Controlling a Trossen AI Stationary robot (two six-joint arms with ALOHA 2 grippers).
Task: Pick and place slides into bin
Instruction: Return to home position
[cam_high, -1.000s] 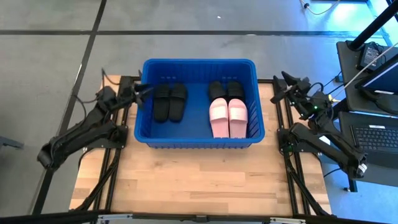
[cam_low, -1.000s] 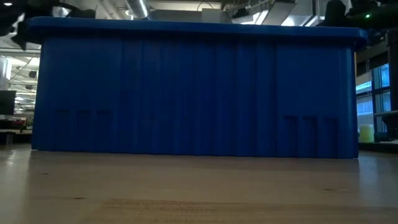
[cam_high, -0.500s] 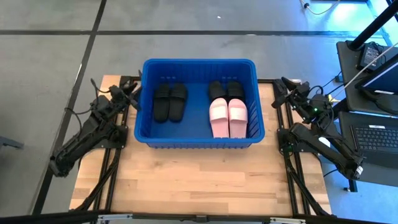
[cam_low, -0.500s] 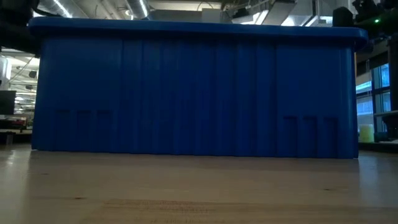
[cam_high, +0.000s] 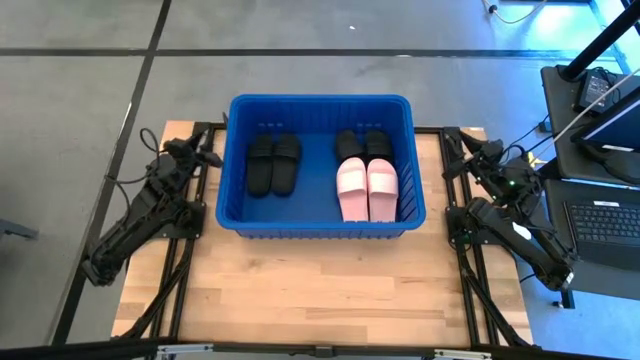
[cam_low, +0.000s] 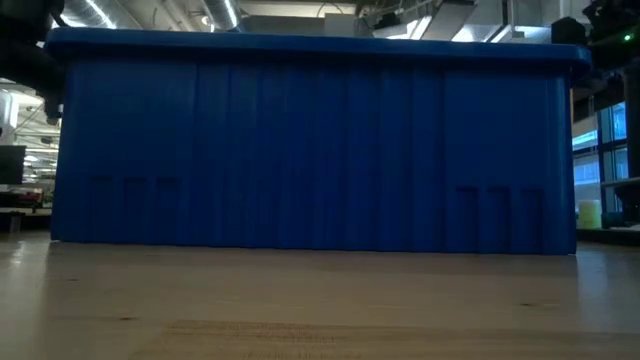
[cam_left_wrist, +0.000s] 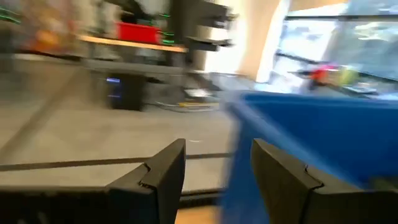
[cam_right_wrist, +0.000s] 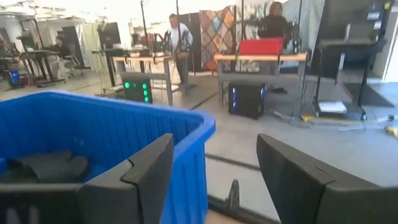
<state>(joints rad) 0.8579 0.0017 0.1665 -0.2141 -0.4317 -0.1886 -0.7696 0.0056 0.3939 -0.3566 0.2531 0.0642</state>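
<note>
Here, the left end effector (cam_left_wrist: 217, 171) stands with fingers parted and nothing between them, just outside the left wall of the bin (cam_high: 320, 101). The right end effector (cam_right_wrist: 214, 168), likewise spread and empty, sits off the bin's right wall. Both arms are held raised along the side edges of the counter (cam_high: 300, 290). Only the high view takes in the full load. A pair of black slides (cam_high: 273, 164) lies side by side in the bin's left half. In the right half, a pale pink pair (cam_high: 367, 190) overlaps a second black pair (cam_high: 362, 144) set toward the far wall. The low view gives just the blue ribbed wall, hiding every slide. The right wrist view looks over the rim at one black slide (cam_right_wrist: 46, 167) and, beyond it, people (cam_right_wrist: 178, 31) standing in the room.
</note>
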